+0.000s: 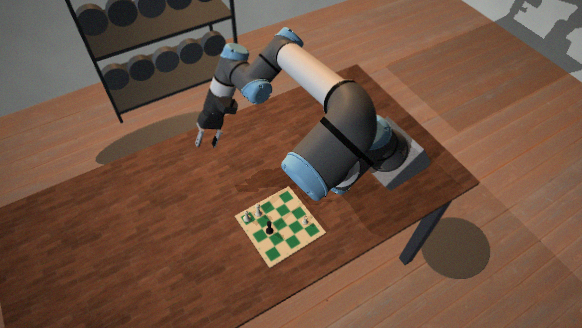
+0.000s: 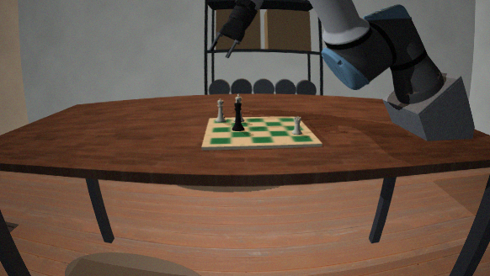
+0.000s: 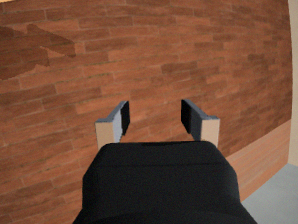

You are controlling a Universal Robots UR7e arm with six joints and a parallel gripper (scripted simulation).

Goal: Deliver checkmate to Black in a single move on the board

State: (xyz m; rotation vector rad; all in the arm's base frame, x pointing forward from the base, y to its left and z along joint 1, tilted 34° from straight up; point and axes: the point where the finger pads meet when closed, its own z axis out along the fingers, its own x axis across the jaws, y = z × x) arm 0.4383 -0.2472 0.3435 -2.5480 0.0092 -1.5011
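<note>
The chess board [image 1: 296,247] [image 2: 262,140] lies on the table; its edge letters are too small to read. A black piece [image 1: 269,228] [image 2: 238,119] stands upright near its left side. One white piece [image 1: 247,217] [image 2: 220,112] stands at the far-left corner. A second tall white piece [image 1: 258,210] stands beside it, mostly hidden behind the black piece in the exterior view. A smaller white piece [image 1: 306,220] [image 2: 297,126] with a crown-like top stands near the right side. My gripper [image 1: 206,145] [image 2: 221,53] [image 3: 155,110] is open and empty, high up and beyond the board's far-left side.
The wooden table [image 1: 150,225] [image 2: 139,151] [image 3: 155,60] carries the board and the arm's grey base block [image 1: 400,172] [image 2: 446,122] at the right. A black-framed shelf [image 1: 165,44] [image 2: 263,52] with round-ended items stands behind the table. The arm's large joint hangs near the board's far-right edge in the top view.
</note>
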